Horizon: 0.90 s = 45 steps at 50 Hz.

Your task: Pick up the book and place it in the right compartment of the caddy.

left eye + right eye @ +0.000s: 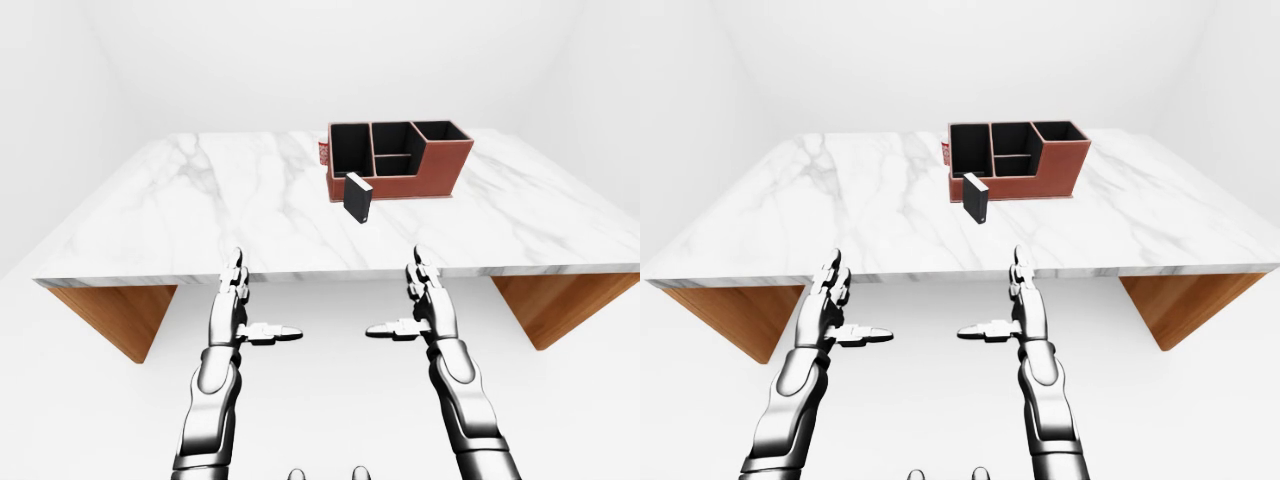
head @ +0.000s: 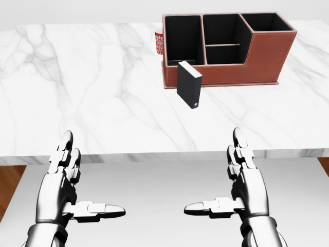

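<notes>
On the white marble table [image 2: 92, 87] ahead of us, everything sits toward the upper right of the head view. We see the book [image 2: 188, 84], a dark slab with a black cover, standing upright on the marble just below the caddy [image 2: 226, 72], close to its near wall and beneath the left end of it. It stands free, nobody touching it.

We look at the caddy now: a reddish-brown box with black lining, split into a tall compartment on the left, a middle section divided by a low shelf, and an angled compartment on the right. All the pockets we can see into look dark; we cannot tell what, if anything, lies at the bottom. Tucked against the caddy's left wall we catch a small red and white patterned thing [image 2: 159, 42], mostly hidden, and we cannot say what it is.

Down at the bottom of the view come our two arms. Our left hand [image 2: 69, 180] hangs below the table edge, fingers straight and pointing up, thumb stuck out toward the middle, holding nothing. Our right hand [image 2: 239, 177] mirrors it, fingers close together, thumb pointing inward, also bare. Both stay well apart from the book, short of the marble's near edge. Wooden legs [image 1: 110, 315] show under the slab at either side in the left-eye view.
</notes>
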### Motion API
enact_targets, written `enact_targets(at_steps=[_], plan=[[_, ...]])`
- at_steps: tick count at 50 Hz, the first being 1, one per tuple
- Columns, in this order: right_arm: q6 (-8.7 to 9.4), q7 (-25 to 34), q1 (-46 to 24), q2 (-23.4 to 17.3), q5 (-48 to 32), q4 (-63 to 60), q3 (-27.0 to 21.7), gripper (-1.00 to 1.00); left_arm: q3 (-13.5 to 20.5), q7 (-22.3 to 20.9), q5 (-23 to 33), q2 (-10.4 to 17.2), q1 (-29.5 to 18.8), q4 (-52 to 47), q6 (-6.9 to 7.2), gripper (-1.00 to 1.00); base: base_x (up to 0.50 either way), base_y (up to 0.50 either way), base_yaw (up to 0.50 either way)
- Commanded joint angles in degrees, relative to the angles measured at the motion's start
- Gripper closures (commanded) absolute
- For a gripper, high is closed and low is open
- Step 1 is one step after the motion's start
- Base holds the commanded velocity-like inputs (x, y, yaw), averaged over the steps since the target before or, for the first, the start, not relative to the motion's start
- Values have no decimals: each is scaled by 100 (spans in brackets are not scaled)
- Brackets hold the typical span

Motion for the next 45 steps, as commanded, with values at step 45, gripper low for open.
enact_targets(at_steps=[45], plan=[[-213, 86, 3, 17, -210, 334, 105, -100, -43, -37, 35, -13, -17, 111, -57, -100, 10, 0, 0]])
